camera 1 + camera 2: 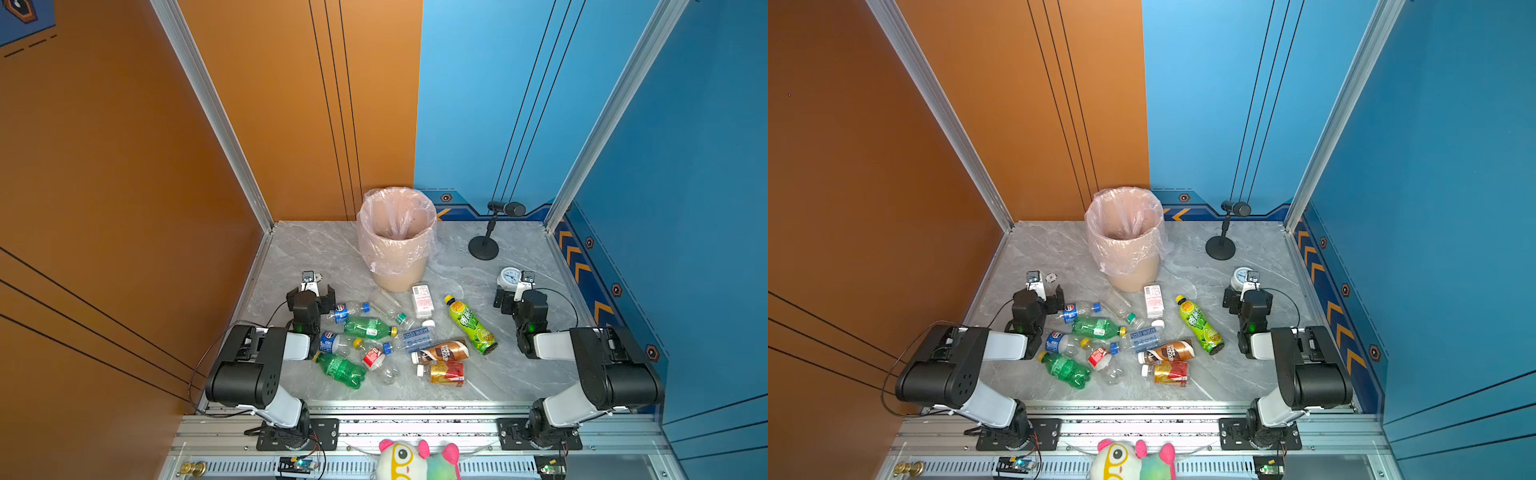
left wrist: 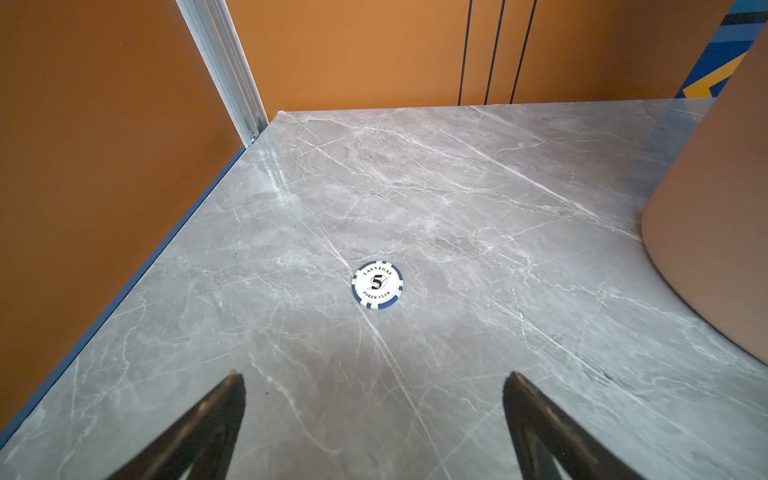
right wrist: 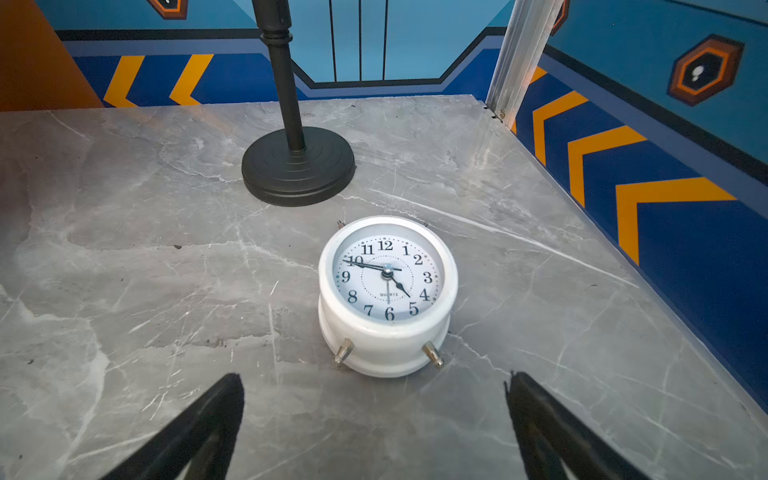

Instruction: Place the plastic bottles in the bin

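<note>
Table: grey marble-pattern slab, white veins, fine scratches; closed in on three sides; orange wall along the left edge and the left half of the far edge; blue wall along the rest, with orange chevrons low down; aluminium posts rise from both far corners; a rail along the near edge carries both arm bases, with a plush toy just below it.

Bin: upright at the middle of the far edge, lined with a clear bag.

Plastic bottles: all on their sides in a loose cluster from the table's centre toward the near edge, between the two arms; the white bottle (red label) lies just beside the bin's base.

Left gripper: near the left edge, jaws spread wide, holding nothing; a poker chip lies flat on the table just ahead of it.

Right gripper: near the right edge, jaws likewise wide, holding nothing; a white clock lies face-up directly ahead, between it and the microphone stand near the far right corner.
</note>
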Robot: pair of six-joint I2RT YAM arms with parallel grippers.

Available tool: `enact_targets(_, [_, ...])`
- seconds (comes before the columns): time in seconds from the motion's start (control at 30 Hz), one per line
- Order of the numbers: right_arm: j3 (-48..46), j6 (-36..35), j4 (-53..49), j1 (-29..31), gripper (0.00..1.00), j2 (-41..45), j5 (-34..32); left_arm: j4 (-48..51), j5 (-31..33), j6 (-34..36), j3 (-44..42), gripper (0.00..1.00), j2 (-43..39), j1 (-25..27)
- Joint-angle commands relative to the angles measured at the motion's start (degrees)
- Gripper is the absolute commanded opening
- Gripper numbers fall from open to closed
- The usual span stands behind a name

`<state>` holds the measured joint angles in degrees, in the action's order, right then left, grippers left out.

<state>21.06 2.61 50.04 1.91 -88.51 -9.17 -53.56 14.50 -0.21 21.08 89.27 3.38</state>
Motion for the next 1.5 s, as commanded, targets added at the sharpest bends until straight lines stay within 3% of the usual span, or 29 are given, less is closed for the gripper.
enact_targets(0.0, [1.1, 0.6, -1.0, 0.2, 1.00, 0.7, 0.4, -0.1, -1.2, 0.3, 0.4, 0.98, 0.4, -0.5])
enact_targets(1.47, [0.8, 0.3, -0.6, 0.4, 1.00, 0.8, -0.1, 0.0, -1.4, 0.5, 0.1, 0.98, 0.1, -0.2])
